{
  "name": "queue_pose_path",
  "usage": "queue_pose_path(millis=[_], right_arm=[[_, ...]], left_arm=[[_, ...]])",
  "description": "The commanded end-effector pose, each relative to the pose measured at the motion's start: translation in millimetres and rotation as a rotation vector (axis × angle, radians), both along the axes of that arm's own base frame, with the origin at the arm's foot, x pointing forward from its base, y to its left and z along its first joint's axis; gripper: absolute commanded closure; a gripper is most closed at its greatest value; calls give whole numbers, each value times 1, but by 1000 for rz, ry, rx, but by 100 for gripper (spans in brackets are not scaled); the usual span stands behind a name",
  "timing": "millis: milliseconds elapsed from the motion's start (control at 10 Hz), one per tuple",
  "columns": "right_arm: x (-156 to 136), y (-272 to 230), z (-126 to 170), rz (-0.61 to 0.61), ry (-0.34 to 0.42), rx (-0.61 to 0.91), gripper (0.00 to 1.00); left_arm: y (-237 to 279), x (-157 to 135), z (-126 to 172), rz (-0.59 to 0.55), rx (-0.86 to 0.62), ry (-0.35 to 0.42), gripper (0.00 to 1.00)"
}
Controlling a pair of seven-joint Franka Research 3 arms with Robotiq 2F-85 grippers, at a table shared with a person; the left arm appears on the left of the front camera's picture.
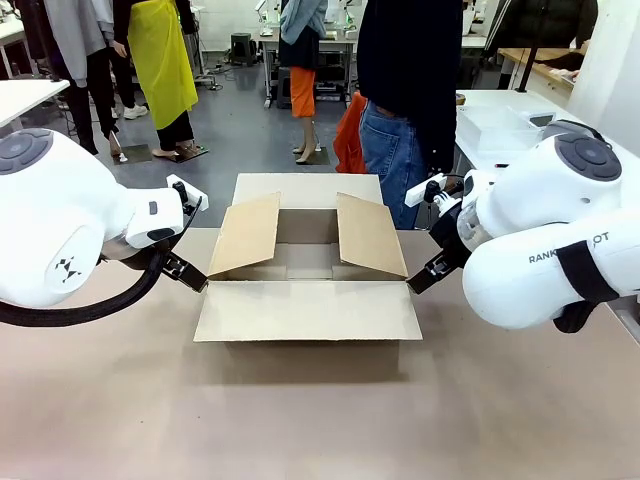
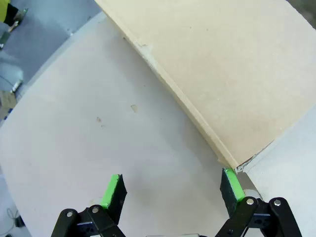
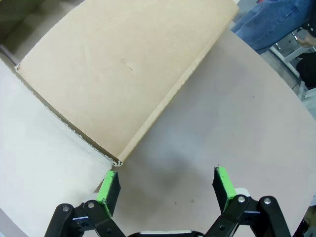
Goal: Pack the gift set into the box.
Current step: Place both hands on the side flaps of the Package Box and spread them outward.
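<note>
A: Two grippers of yours: how were they?
B: Your left gripper (image 2: 173,190) gaped wide, empty, at the box (image 1: 305,312) front-left corner; your right gripper (image 3: 168,185) likewise, front-right.
A: Box?
B: Stood open-flapped on the table (image 1: 300,425); person (image 1: 410,100) beyond.

Count on inspection. Table (image 1: 300,420): one. Box (image 1: 305,312): one, brown cardboard, with four flaps — one near, one far, one left, one right. Robot arms: two, being the left arm (image 1: 60,225) and the right arm (image 1: 550,240). Grippers: two, being the left gripper (image 2: 173,190) and the right gripper (image 3: 165,185). Black fingers (image 3: 109,190): two on each gripper — four in all. Green pads (image 2: 112,190): four, one to a finger. Person (image 1: 405,90) at the far edge of the table: one.
</note>
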State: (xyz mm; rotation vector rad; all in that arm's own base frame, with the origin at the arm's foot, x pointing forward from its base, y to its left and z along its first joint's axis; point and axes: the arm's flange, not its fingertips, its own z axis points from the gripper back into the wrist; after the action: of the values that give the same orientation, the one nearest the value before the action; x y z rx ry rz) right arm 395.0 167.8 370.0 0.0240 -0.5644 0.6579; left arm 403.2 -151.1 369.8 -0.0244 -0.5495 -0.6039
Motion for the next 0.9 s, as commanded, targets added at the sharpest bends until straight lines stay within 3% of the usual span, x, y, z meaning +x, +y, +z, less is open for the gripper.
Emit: queue_pose_path(millis=[0,300,600,700,800], right_arm=[[0,0,0,0,0,1,0],[-1,-9,5,-25,32,-8,0],[-21,-82,24,-156,101,91,0],[-34,-114,36,-208,96,184,0],[-48,-146,52,-278,96,370,0]], left_arm=[[0,0,0,-1,0,-1,0],[9,-5,8,30,39,-6,0],[69,-36,34,13,77,92,0],[102,-47,50,9,-26,63,0],[141,-56,67,14,-210,22,0]])
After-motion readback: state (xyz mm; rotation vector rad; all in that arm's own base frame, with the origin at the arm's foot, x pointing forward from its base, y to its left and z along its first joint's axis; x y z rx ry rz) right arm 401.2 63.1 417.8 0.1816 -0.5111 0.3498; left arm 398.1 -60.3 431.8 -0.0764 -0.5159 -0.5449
